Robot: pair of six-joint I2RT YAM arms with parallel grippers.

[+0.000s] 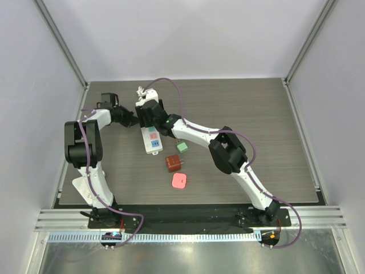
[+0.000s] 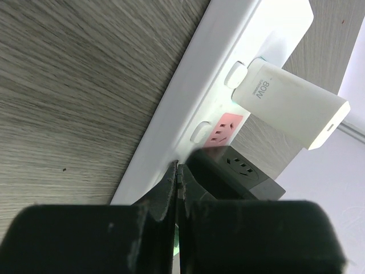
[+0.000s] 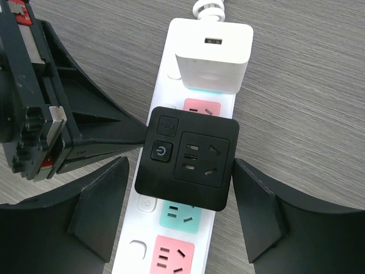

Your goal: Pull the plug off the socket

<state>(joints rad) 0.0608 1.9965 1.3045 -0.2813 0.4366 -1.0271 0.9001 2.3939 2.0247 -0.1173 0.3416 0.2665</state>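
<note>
The socket (image 1: 151, 140) is a long white power strip lying lengthwise on the wooden table. In the right wrist view the strip (image 3: 174, 254) carries a black square plug (image 3: 188, 157) with a power button, and a white charger block (image 3: 212, 60) at its cord end. My right gripper (image 3: 179, 208) is open and straddles the black plug, one finger on each side, neither clearly touching it. My left gripper (image 2: 178, 168) is shut, with its tips against the strip's long edge (image 2: 188, 85) beside the black plug (image 2: 242, 168). The white charger (image 2: 288, 103) shows beyond.
Three loose plugs lie on the table right of the strip: a green one (image 1: 182, 146), a dark red one (image 1: 173, 163) and a pink one (image 1: 179, 181). The left gripper's body (image 3: 68, 131) sits close to the right gripper's left finger (image 3: 100, 211).
</note>
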